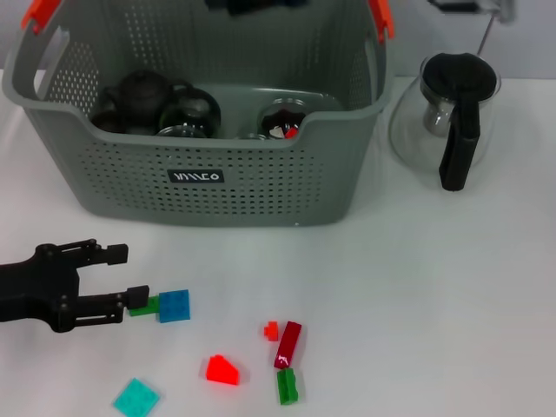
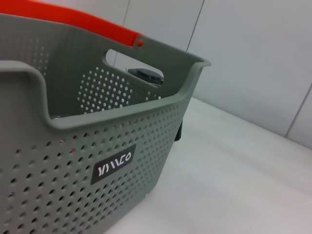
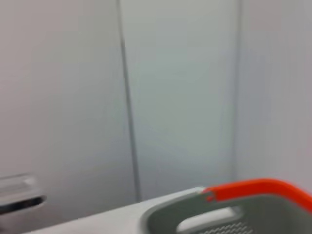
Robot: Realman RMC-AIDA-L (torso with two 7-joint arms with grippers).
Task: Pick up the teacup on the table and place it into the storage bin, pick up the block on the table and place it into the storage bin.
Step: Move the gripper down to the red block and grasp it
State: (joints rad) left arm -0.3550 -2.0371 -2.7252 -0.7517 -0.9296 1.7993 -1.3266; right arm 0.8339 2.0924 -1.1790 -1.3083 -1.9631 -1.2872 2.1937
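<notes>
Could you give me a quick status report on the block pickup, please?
Left gripper open, held above the table, lower fingertip at green block beside blue block. Right gripper out of view. Storage bin behind; nothing blocking.

bin [image 1: 217, 187] top open | glass pot [image 1: 443, 117] beside it | blocks [image 1: 287, 343] scattered in front

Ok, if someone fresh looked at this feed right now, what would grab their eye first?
The big grey-green storage bin at the back of the table, already holding dark teaware. Then the bright blocks scattered in front of it, with the left gripper held above the table at the left, jaws open by the blue block. A glass pot stands right of the bin.
</notes>
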